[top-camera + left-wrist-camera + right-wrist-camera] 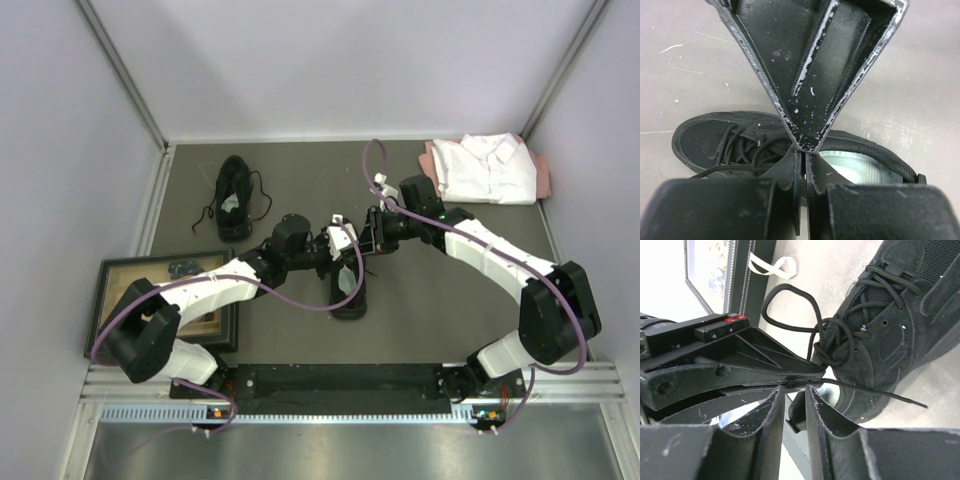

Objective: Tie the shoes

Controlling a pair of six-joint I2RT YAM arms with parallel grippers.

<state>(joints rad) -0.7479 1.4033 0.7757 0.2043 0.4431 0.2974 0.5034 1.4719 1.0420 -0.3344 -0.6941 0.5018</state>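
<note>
One black shoe (pixel 349 292) lies at the table's centre under both grippers, its pale grey insole (pixel 855 165) showing. In the left wrist view the same shoe (pixel 705 137) sits upright with tangled laces. My left gripper (pixel 348 240) (pixel 805 155) is shut, pinching a thin black lace (pixel 875 392) at its tip. My right gripper (pixel 372 235) (pixel 795 390) meets it tip to tip, jaws a little apart, the lace running just above its fingertips. A lace loop (pixel 790 305) stands beside the shoe (pixel 900 330). The second shoe (pixel 235 195) lies at the far left, laces loose.
A folded white shirt (pixel 485 165) on a pink cloth lies at the far right corner. A dark picture frame (pixel 190 290) lies at the near left and also shows in the right wrist view (pixel 735 270). Pale walls enclose the table.
</note>
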